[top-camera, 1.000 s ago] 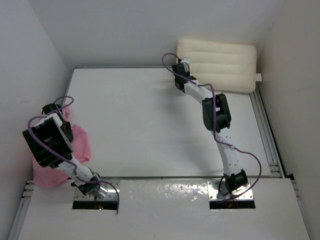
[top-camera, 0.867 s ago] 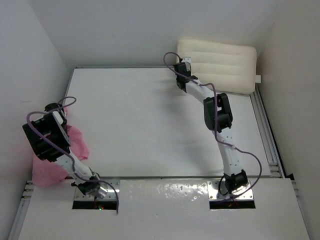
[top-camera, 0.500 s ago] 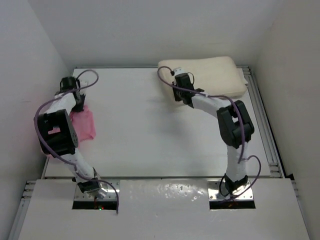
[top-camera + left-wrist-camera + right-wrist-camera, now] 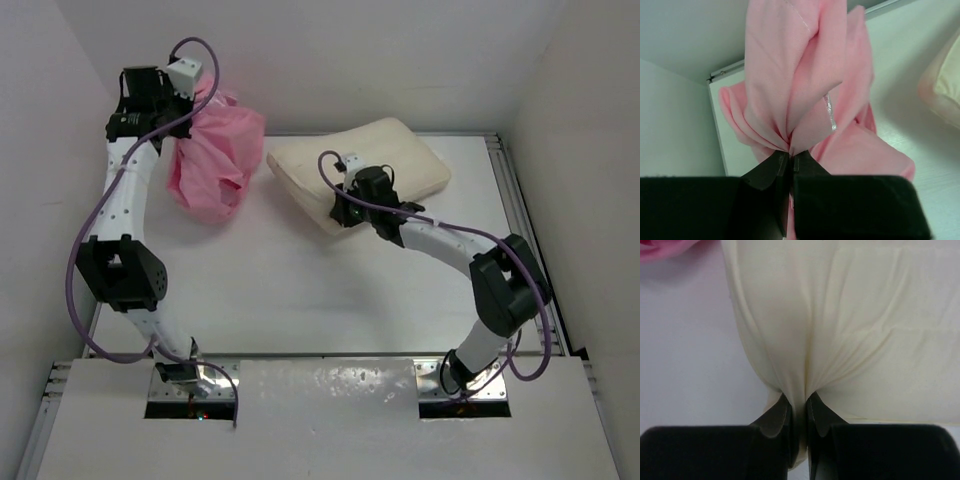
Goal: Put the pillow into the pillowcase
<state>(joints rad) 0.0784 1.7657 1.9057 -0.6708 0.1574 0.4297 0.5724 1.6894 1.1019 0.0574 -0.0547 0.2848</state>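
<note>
Pinching pillowcase (image 4: 790, 85), left pincer (image 4: 790, 156); right pincer (image 4: 799, 401) pinches pillow (image 4: 865, 315); overhead, both grips look unclear

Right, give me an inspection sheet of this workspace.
Surface: white table, no marks seen.
Job's things: pillow lies at the far side, outside the pillowcase, which hangs bunched at far left.
Clutter: nothing seen.
Grippers: left gripper shut on pillowcase fabric; right gripper shut on a pinch of the pillow's edge.
Cables: purple cables loop along both arms; no snag seen.
Surroundings: white walls on three sides; metal rail along the right edge.
</note>
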